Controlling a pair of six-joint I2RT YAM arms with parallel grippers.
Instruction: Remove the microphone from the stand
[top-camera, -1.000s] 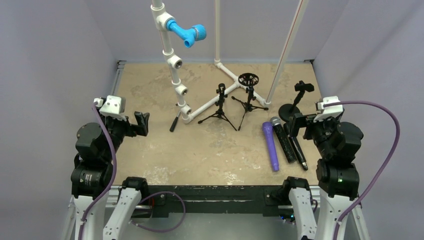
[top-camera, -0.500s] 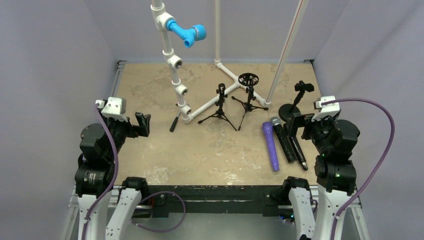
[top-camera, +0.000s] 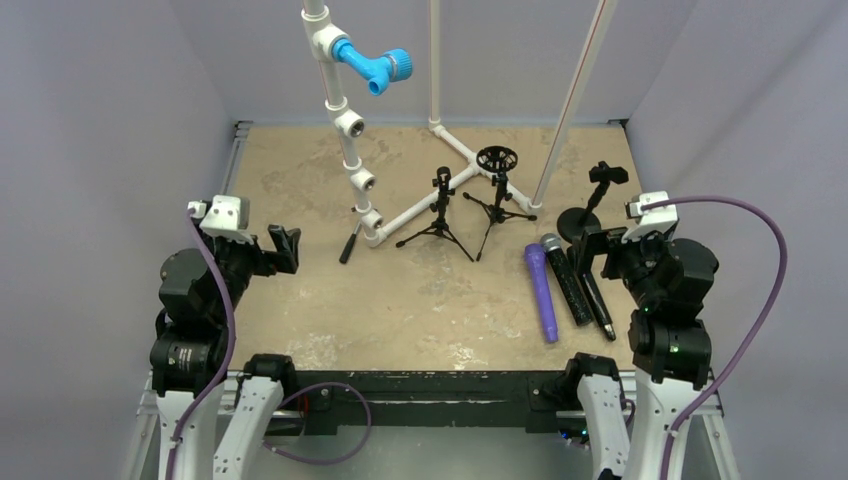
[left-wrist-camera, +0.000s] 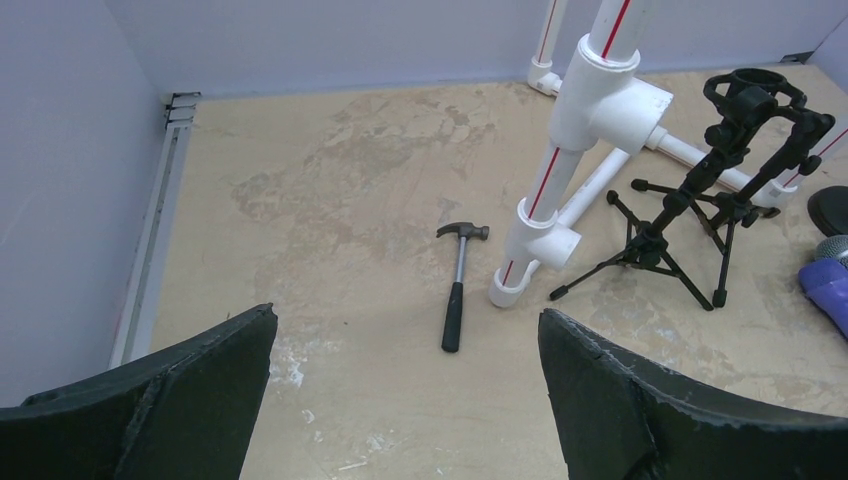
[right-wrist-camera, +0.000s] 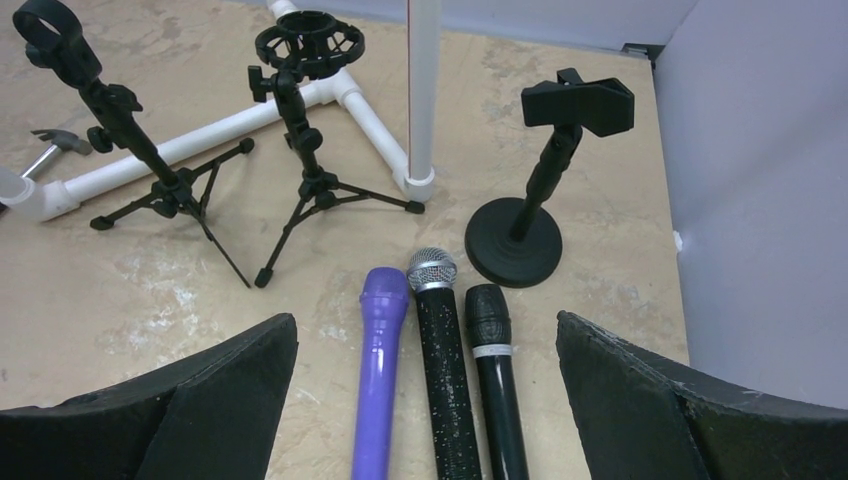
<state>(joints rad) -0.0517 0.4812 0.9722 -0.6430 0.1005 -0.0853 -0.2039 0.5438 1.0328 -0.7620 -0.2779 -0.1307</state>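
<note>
Though half-hidden overhead, hammer whole L-wrist.

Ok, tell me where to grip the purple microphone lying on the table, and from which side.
Take the purple microphone mid-handle, from straight above, jaws spanning its width. It lies flat, so only the top is free, and its head sits close to the sparkly black silver-grilled microphone; the gap widens toward the tail.

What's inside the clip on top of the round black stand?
Nothing. The clip on the round stand is empty, and nothing covers it. The purple microphone, glittery microphone and black microphone lie on the table in front of it.
</note>
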